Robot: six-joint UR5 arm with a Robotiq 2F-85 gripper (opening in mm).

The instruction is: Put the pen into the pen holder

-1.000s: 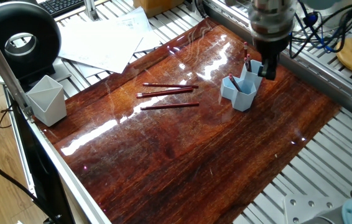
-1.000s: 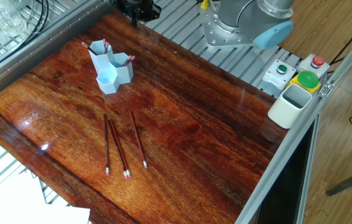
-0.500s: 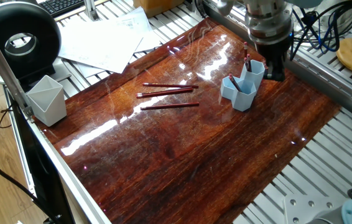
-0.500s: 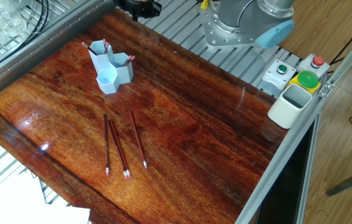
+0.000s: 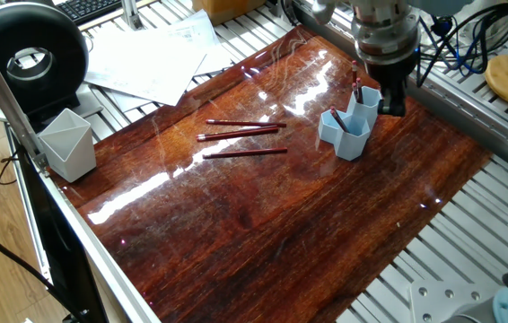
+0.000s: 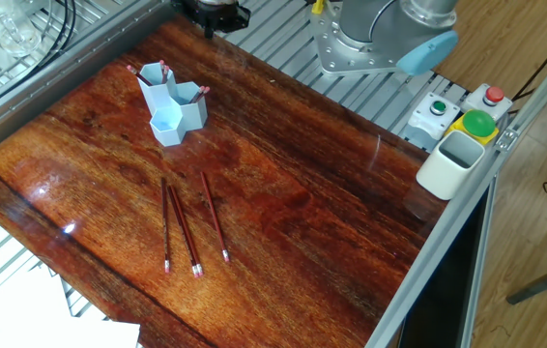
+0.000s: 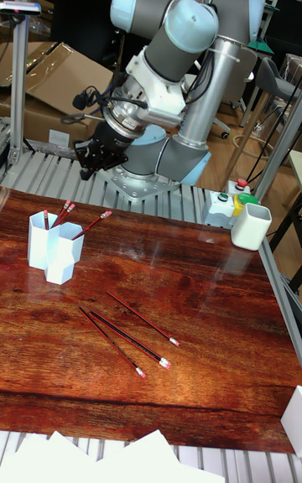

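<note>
Hanging above the far tabletop (image 7: pixel 193 282) edge beyond the pen holder (image 7: pixel 50 246), the claw (image 7: pixel 91 163) carries nothing; whether its jaws are parted I cannot tell. Three pens (image 7: pixel 134 334) lie together mid-tabletop, others stand in the holder.

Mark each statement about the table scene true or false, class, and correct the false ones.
1. Three pens lie on the wooden table. True.
2. The pen holder is empty. False: pens already stand in it.
3. The gripper is holding a pen. False: nothing shows between its fingers.
4. The pen holder stands upright. True.
5. The grey-white cup holds the loose pens. False: they lie flat on the table, apart from it.
</note>
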